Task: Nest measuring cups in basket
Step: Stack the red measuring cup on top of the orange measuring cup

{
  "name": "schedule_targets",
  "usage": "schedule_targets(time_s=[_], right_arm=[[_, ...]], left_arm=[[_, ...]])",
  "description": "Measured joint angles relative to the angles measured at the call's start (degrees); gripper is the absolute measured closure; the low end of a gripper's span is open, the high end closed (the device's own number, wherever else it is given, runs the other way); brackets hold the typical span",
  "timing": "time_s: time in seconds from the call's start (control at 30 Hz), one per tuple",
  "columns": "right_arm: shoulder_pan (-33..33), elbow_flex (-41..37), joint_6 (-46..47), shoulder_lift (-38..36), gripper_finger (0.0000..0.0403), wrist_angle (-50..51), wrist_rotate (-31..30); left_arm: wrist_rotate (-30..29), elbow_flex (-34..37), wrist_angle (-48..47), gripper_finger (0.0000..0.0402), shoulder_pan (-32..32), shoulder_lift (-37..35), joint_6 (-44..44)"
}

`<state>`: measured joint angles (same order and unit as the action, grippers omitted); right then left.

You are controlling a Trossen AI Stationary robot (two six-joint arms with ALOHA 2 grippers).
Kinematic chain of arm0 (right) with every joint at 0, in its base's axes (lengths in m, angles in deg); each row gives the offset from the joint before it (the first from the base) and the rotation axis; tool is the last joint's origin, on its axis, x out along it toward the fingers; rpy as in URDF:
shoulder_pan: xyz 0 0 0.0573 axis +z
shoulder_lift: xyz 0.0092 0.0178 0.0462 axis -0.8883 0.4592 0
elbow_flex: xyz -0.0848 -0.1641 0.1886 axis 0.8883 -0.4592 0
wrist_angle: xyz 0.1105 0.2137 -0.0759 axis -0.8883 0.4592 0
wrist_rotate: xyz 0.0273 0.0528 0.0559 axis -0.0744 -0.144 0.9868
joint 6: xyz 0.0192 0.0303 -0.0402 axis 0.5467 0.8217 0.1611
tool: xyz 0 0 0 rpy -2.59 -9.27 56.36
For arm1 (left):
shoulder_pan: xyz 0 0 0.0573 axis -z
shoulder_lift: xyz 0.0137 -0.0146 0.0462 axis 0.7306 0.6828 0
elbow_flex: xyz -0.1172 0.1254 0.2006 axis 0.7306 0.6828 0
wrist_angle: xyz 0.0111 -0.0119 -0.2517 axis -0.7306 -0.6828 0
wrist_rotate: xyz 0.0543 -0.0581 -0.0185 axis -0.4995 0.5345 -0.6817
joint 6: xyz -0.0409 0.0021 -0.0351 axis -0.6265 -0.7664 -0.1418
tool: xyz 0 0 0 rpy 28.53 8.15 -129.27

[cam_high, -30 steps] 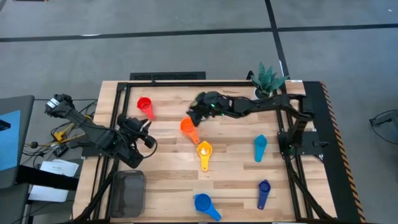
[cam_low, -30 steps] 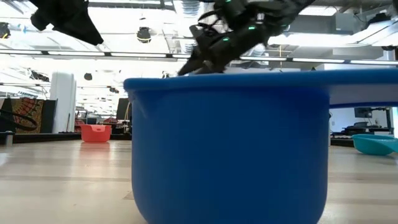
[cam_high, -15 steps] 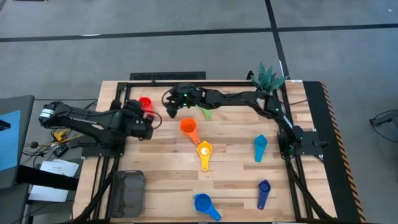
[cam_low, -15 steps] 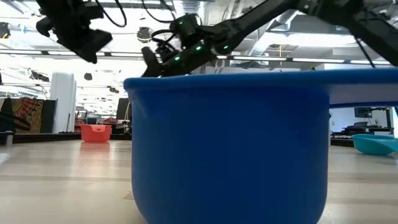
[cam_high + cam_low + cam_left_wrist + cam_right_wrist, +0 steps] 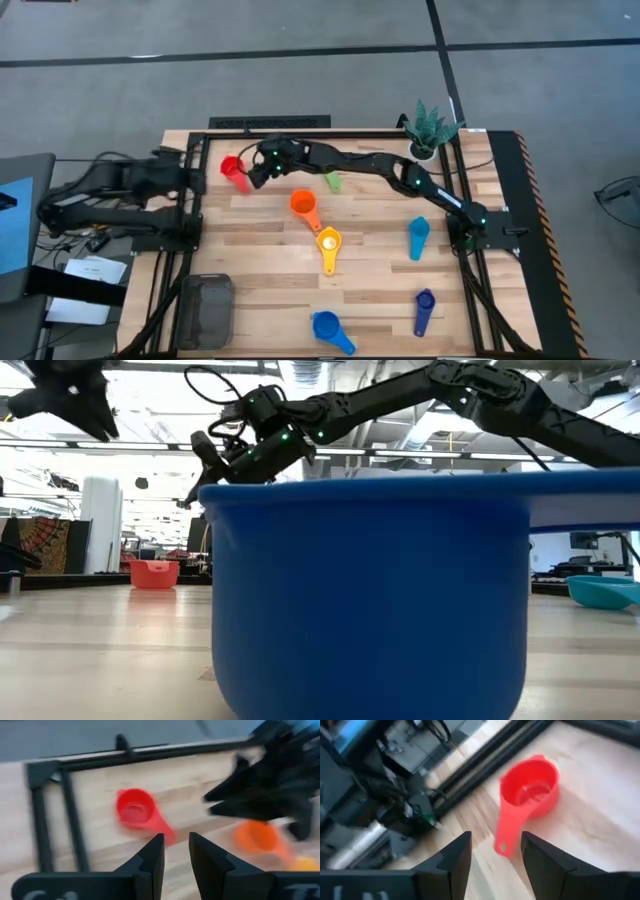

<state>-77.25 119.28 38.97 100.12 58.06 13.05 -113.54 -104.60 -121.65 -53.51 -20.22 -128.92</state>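
The red cup point(image 5: 233, 168) stands upright on the table at the far left, its handle point(image 5: 503, 837) pointing toward my right gripper point(image 5: 251, 174). That gripper hovers open just right of it, fingers either side of the handle's line, touching nothing. My left gripper point(image 5: 190, 177) is open over the table's left edge, looking at the red cup point(image 5: 134, 810). Orange point(image 5: 303, 205), yellow point(image 5: 328, 243), green point(image 5: 332, 181), teal point(image 5: 418, 236), dark blue-purple point(image 5: 424, 309) and blue point(image 5: 330, 330) cups lie scattered. The dark grey basket point(image 5: 207, 308) sits at the near left.
A white pot with a green plant point(image 5: 430, 128) stands at the far right corner. A black frame rail point(image 5: 300, 135) runs along the table's far and left sides, close behind the red cup. The blue cup point(image 5: 370, 590) fills the low view, hiding most of the table.
My right gripper has reached across toward the table's left edge, from over the orange and green cups to beside the red cup; the green cup, hidden under it before, now shows. My left gripper has swung from beside the basket toward the far edge, then back out over the left edge rail.
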Motion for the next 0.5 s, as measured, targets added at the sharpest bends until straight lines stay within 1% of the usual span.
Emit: schedule_targets(time_s=[0.07, 0.2, 0.3, 0.37, 0.5], right_arm=[[-0.18, -0.04, 2.00, 0.00, 0.0189, 1.57, -0.22], [-0.28, -0.04, 1.43, -0.02, 0.0156, 1.99, -1.45], [-0.58, -0.04, -1.54, -0.02, 0.0137, 0.78, -3.07], [-1.14, -0.04, -3.17, -0.07, 0.0131, 0.18, -3.22], [-2.23, 0.20, -7.10, 1.48, 0.0127, -1.15, -3.20]], left_arm=[[0.49, 0.00, -0.48, 0.0324, 0.02, -3.83, -0.54], [0.37, -0.01, -3.88, 0.0324, 0.02, -8.32, -2.44], [0.45, 0.45, -5.87, 0.0324, 0.04, -8.77, -5.08], [0.49, 1.86, -5.53, 0.0324, 0.02, -8.60, -6.87], [1.04, 6.70, -0.12, 0.0324, 0.04, -6.48, -8.78]])
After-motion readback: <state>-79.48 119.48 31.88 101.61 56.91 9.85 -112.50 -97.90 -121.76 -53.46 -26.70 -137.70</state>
